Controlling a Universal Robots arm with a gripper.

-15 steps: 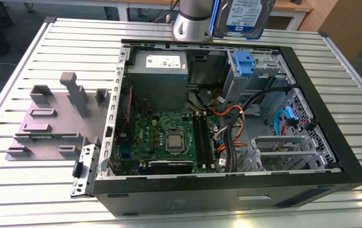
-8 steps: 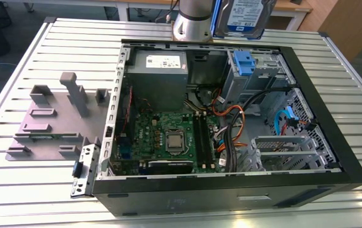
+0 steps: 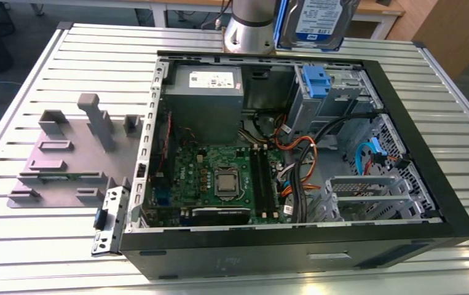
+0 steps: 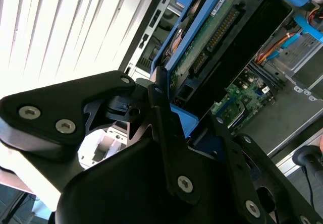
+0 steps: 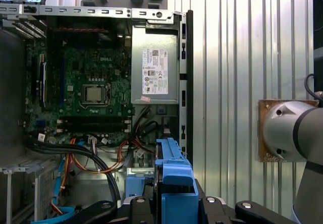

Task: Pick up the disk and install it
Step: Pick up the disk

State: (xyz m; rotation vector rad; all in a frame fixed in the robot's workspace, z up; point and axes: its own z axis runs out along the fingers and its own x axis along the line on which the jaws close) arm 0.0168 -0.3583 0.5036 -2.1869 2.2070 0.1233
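Above the far edge of the open case (image 3: 431, 153) in the exterior view, your disk (image 3: 320, 23) hangs label-out beside the arm (image 3: 251, 24), over the blue-latched bay (image 3: 316, 83). Second wrist view: your gripper (image 4: 166, 108) is clamped on the disk's blue bracket (image 4: 184, 120), fingers (image 4: 161, 103) closed against it. First wrist view: the bracket (image 5: 174, 176) sits between the jaws, above the bay corner. You look past pickup, into the carry; lowering calls for squaring the disk to the bay.

A silver, cylindrical robot arm (image 3: 249, 24) stands upright at the far edge. Its black metal pincer (image 5: 174, 204) is raised, jaws clamped on the blue-bracketed silver hard drive (image 3: 320, 23), seen in both wrist views.
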